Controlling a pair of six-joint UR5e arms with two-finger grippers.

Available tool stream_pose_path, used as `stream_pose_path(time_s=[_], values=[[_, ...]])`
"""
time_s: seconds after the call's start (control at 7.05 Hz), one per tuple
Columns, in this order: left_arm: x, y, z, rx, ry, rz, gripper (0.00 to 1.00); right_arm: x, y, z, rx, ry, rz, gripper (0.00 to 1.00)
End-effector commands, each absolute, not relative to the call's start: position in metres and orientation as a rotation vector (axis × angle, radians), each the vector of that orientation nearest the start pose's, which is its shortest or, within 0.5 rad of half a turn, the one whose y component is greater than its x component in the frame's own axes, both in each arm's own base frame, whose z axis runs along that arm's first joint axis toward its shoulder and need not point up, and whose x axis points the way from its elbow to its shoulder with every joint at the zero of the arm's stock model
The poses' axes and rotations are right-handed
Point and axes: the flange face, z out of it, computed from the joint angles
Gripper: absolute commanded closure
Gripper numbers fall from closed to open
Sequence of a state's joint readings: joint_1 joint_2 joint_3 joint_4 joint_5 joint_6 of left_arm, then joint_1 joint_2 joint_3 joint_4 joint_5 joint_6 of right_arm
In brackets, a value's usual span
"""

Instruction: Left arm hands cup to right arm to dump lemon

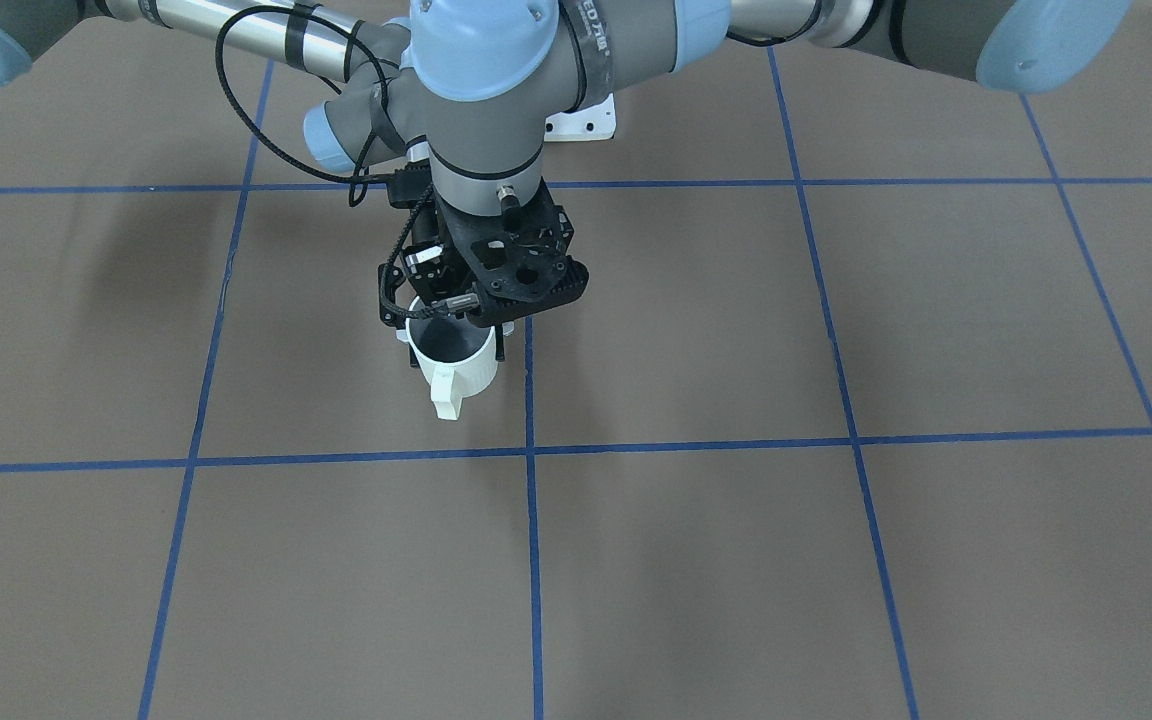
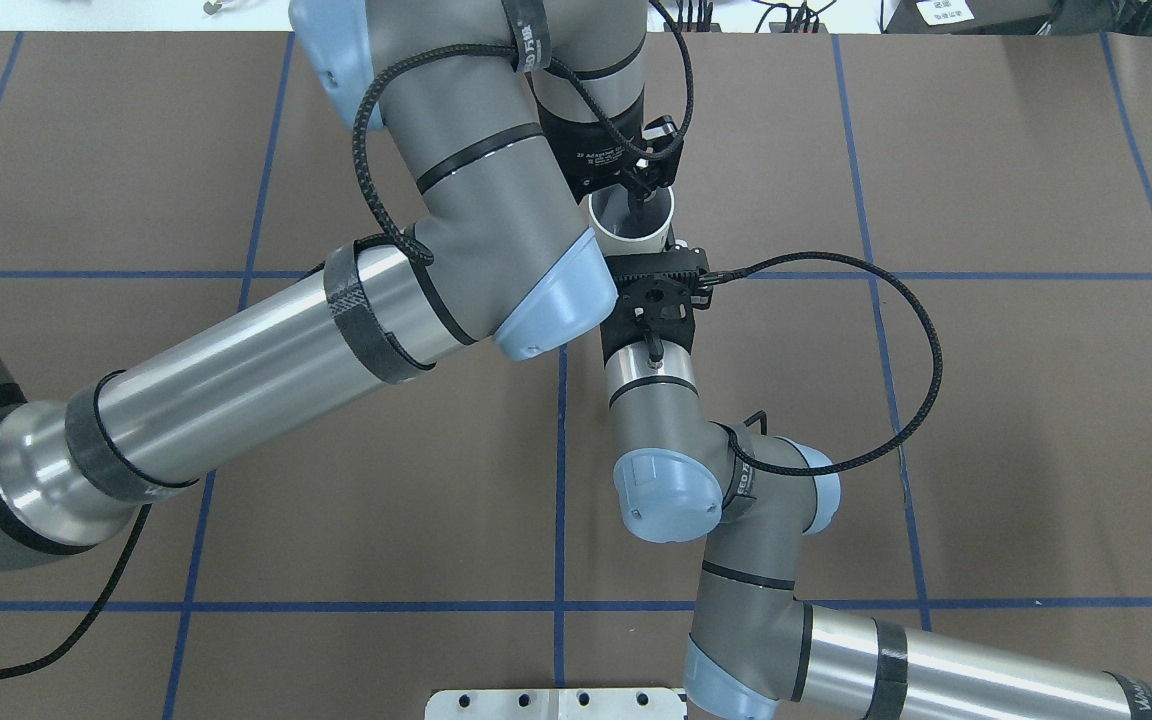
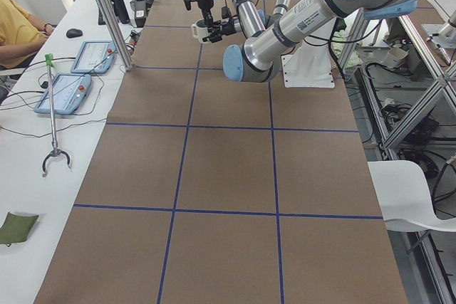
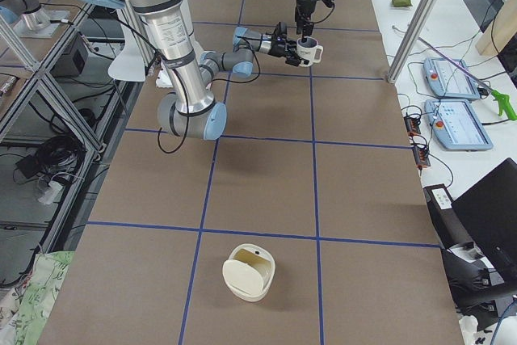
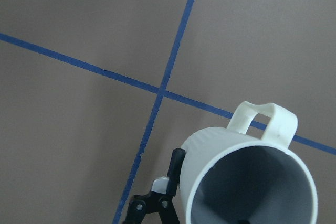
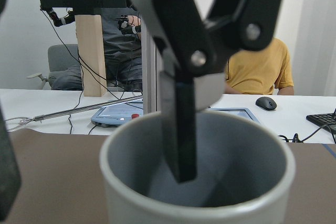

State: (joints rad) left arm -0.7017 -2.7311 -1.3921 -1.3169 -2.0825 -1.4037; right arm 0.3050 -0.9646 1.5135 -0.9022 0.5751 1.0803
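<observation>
**1. left arm** point(image 2: 236, 370): reaches in from the left of the overhead view and bends down over the middle of the table point(image 1: 836, 560).

**2. left gripper** point(image 2: 640, 196): points straight down and is closing on the cup's wall at the rim. In the right wrist view I see one finger point(image 6: 178, 129) hanging inside the mouth. The other finger is hidden from me.

**3. cup** point(image 1: 456, 365): upright, mouth up, directly under the left gripper and straight ahead of the right one.
- Its handle point(image 1: 447, 395) is turned away from the robot, toward the operators' side.
- It is over the square just beside a crossing of blue tape lines point(image 1: 529, 450).
- Its base is clear of the table.
- Its floor is hidden, so I cannot report any contents.

**4. right gripper** point(image 1: 453, 338): lies level and is aimed at the cup's side from the robot's side, jaws spread, one finger on each flank of the cup.
- In the left wrist view a finger point(image 5: 176, 167) stands just beside the ribbed outer wall.
- In its own wrist view a strip of table shows between the finger at the frame's left edge point(image 6: 8, 171) and the cup.
- It is holding the cup up.

**5. right arm** point(image 2: 656, 410): rises from the lower right of the overhead view.

**6. container** point(image 4: 249, 272): off-white, on the table well apart from the cup, toward the end on the robot's right.
</observation>
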Motion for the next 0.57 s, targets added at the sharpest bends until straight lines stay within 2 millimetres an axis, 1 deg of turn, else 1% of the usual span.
stream_pose_path(time_s=[0.0,0.14,0.43], values=[[0.5110,-0.5457,0.0070,-0.140,0.846,-0.322,0.40,-0.5694,-0.3992,0.2327,1.223,-0.682,0.450,0.57],[0.5116,-0.5454,0.0055,-0.134,0.845,-0.321,0.44,-0.5698,-0.3982,0.2336,1.223,-0.683,0.449,0.57],[0.5126,-0.5448,0.0066,-0.136,0.843,-0.322,0.56,-0.5705,-0.3984,0.2348,1.223,-0.682,0.448,0.57]])
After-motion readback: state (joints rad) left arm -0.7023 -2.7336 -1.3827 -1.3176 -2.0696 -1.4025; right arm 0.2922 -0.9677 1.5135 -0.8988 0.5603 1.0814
